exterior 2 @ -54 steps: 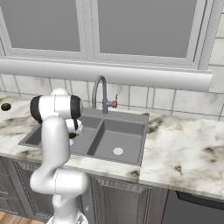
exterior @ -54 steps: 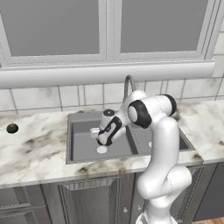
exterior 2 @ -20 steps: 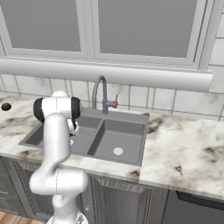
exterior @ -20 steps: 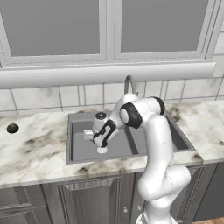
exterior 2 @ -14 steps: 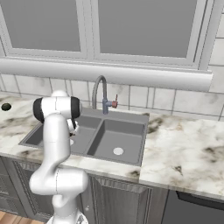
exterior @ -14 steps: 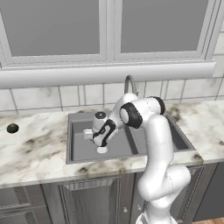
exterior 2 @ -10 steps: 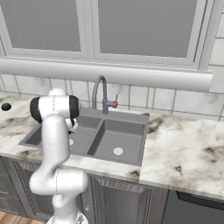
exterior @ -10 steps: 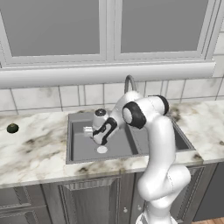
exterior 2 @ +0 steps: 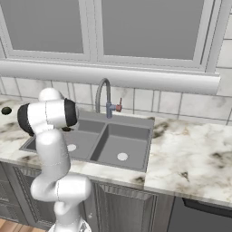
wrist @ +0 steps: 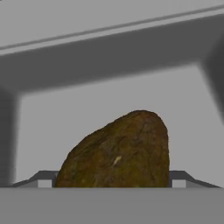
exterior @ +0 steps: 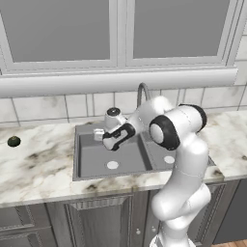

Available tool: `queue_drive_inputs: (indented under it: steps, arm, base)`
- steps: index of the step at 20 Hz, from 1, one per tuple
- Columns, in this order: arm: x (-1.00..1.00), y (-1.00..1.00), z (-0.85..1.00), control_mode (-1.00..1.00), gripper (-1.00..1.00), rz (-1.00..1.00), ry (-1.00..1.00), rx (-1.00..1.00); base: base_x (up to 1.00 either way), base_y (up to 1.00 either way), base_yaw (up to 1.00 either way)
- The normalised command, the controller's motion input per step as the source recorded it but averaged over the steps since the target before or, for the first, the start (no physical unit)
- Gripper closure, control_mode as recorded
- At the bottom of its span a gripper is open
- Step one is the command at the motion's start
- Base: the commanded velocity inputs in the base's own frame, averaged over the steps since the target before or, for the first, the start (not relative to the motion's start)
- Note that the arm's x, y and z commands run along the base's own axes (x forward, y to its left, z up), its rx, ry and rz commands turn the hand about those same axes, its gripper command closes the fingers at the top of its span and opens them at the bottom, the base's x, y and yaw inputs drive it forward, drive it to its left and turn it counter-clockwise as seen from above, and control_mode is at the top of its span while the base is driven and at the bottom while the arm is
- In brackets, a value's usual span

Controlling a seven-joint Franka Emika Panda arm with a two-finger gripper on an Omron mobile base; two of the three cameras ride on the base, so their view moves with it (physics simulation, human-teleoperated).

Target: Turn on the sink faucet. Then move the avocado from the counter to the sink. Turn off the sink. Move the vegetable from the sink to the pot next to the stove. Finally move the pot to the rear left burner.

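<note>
"Where had it got to when you looked in?"

"The arm was reaching down into the left basin of the sink (exterior: 91, 159), and the avocado (wrist: 117, 151) sat right in front of the gripper (exterior: 107, 140), between its finger tips, with the basin wall behind it. The jaws were closed on the avocado."

"So the avocado was off the counter?"

"It was in the sink, yes. I'd judge the rinse part was still to come and the lift toward the faucet was next. I saw no water running from the sink faucet (exterior 2: 103, 93), though I couldn't read its little lever well enough to swear it was off."

"And the pot, the stove?"

"Neither was in sight from where I stood, so all of that looked to be ahead."

"What about the room?"

"White marble counter (exterior: 38, 164) with brown veining, pale tiles behind, a wide window above the ledge, grey cabinets below. One darker ball (exterior: 14, 141) lay on the counter, well to the left of the sink."
</note>
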Motion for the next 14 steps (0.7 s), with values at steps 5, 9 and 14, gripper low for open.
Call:
queue_drive_inputs:
  steps: [5, 9, 14]
  arm:
    - [-0.53, -0.29, 0.78, -1.00, 1.00, -0.04, 0.01, -0.01]
    - [-0.56, -0.27, 0.76, -1.00, 1.00, -0.03, 0.00, -0.02]
    - [-0.51, -0.31, 0.83, -1.00, 1.00, -0.01, 0.00, -0.03]
  base:
    - [0.00, 0.00, 0.00]
    - [0.00, 0.00, 0.00]
    - [0.00, 0.00, 0.00]
